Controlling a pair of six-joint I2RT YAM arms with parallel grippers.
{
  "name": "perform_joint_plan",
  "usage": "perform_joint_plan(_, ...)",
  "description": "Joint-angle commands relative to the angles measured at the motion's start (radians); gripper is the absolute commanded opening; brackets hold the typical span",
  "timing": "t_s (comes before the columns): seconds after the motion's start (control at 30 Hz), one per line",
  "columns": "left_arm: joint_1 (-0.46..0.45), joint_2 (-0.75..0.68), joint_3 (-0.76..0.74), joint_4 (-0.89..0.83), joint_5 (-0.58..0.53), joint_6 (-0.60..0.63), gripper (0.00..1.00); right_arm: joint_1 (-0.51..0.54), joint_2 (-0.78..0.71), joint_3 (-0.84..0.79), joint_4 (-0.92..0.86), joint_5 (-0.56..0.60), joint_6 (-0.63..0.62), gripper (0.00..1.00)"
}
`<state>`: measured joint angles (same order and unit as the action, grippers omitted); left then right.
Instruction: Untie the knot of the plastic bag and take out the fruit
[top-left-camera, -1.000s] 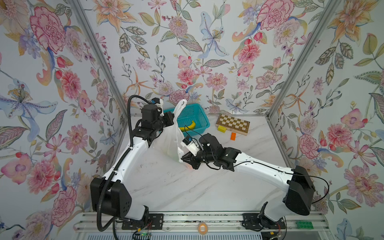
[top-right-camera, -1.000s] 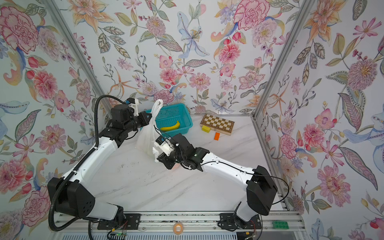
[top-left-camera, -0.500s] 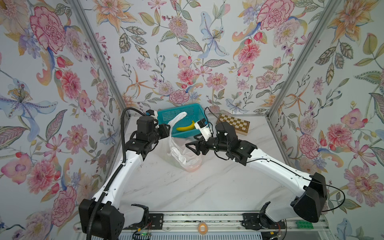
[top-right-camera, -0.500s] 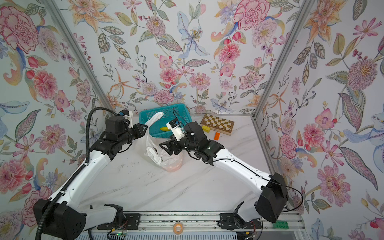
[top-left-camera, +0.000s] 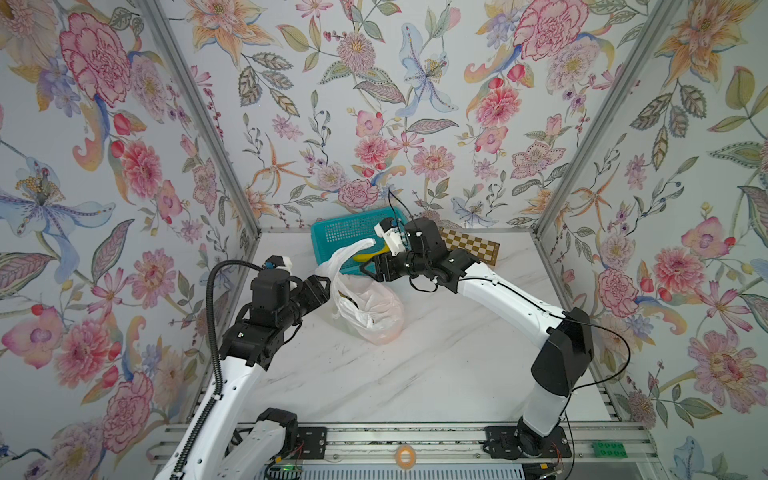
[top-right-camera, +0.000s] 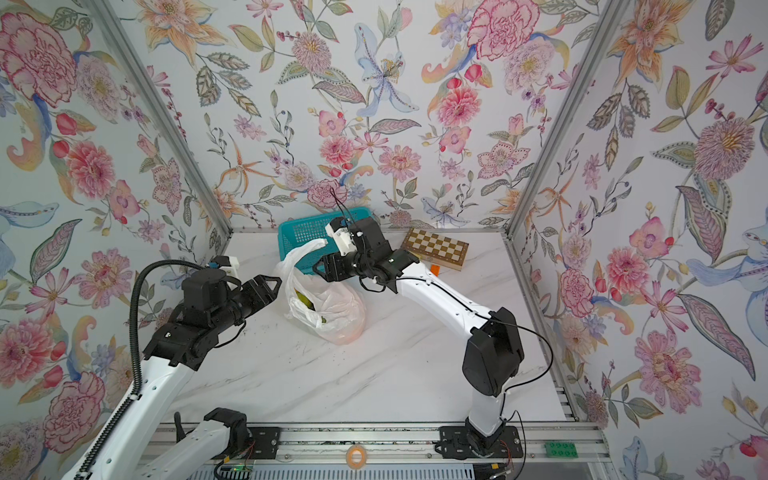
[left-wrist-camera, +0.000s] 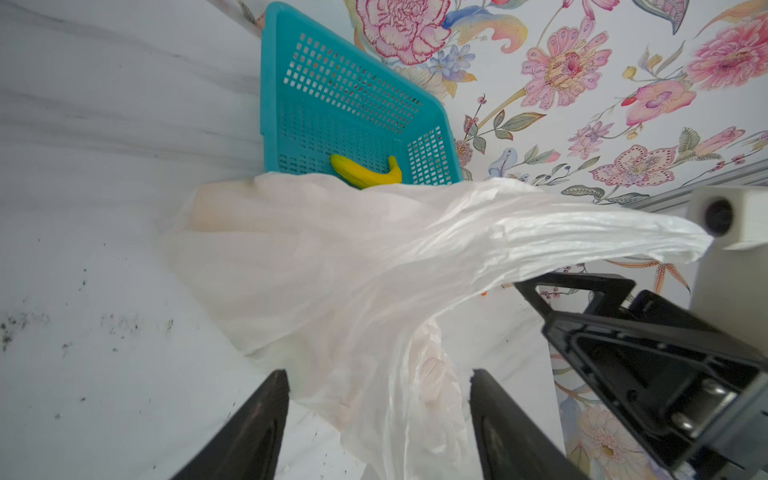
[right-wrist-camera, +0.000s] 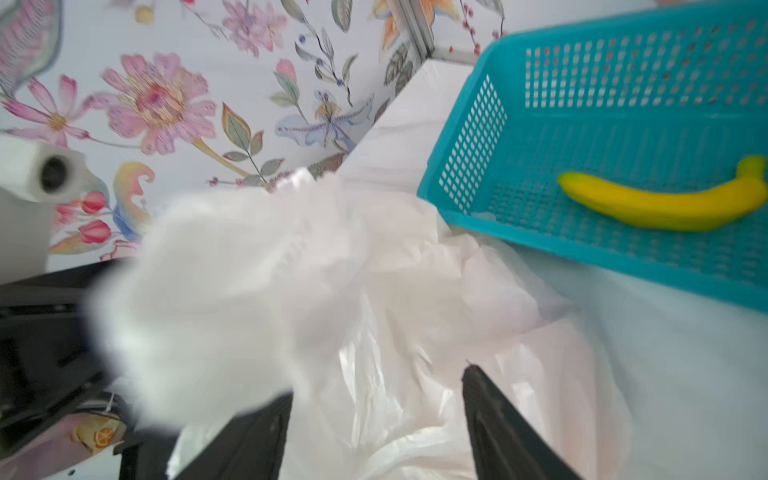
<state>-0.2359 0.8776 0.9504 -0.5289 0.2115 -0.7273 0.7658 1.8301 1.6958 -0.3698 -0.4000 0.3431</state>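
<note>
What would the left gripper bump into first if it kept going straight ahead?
The plastic bag. The left gripper points straight at it, and the left wrist view shows bag film between its open jaws, so it probably touches almost at once.

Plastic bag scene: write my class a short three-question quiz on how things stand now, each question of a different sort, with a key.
1. True or false: the banana lies inside the plastic bag.
2. In both top views the checkerboard lies: A. inside the teal basket; B. left of the basket; C. right of the basket.
3. Fill in: the jaws of the left gripper and of the right gripper both stand ____, with loose bag plastic between them.
Key: 1 false, it lies in the teal basket; 2 C; 3 open.
</note>
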Motion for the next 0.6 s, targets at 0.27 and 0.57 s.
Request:
perform_joint_plan(0.27, -0.009, 0.053, -0.07, 0.068, 0.103, -0.062, 0.89, 0.071, 0.097, 0.052, -0.089, -0.09, -0.032, 0.76)
perform_joint_plan(0.57, -0.009, 0.115, -0.087, 0.021, 0.056, -0.029, 0.69, 0.099, 0.222, 0.14, -0.133, -0.016, -0.048, 0.8)
